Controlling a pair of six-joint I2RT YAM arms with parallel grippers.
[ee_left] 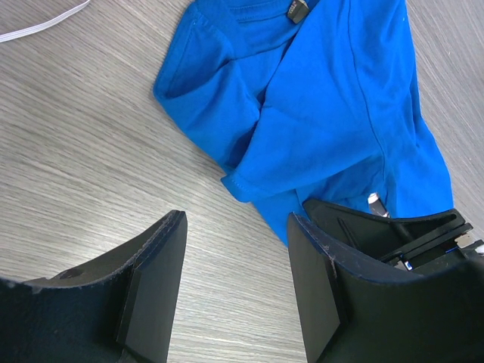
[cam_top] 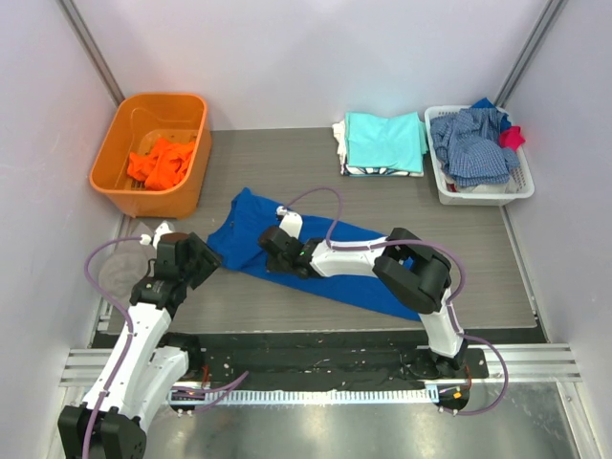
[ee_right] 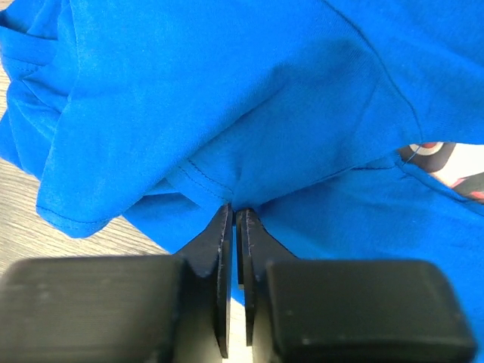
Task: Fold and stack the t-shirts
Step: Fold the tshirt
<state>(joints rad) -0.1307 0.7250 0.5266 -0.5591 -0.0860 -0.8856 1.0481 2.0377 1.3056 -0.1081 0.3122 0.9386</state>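
Top external: right gripper [ee_right: 234, 213] pinching blue t-shirt [cam_top: 244, 226] hem; left gripper [ee_left: 236, 221] wide, empty; orange bin [cam_top: 107, 170], white basket [cam_top: 480, 197] behind.

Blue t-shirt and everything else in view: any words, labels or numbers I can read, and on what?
No text reads clearly.
Neck tag on the blue t-shirt: dark, lettering too small to read.
Chest print on that shirt: only a white, red and dark corner shows, no letters.
Printed edge of the folded white t-shirt: too small to read.

Wood-grain table [cam_top: 287, 158] bearing an orange bin [cam_top: 143, 199], a spread blue t-shirt [cam_top: 244, 228], a folded aqua-topped stack [cam_top: 384, 142] and a white basket [cam_top: 483, 198].
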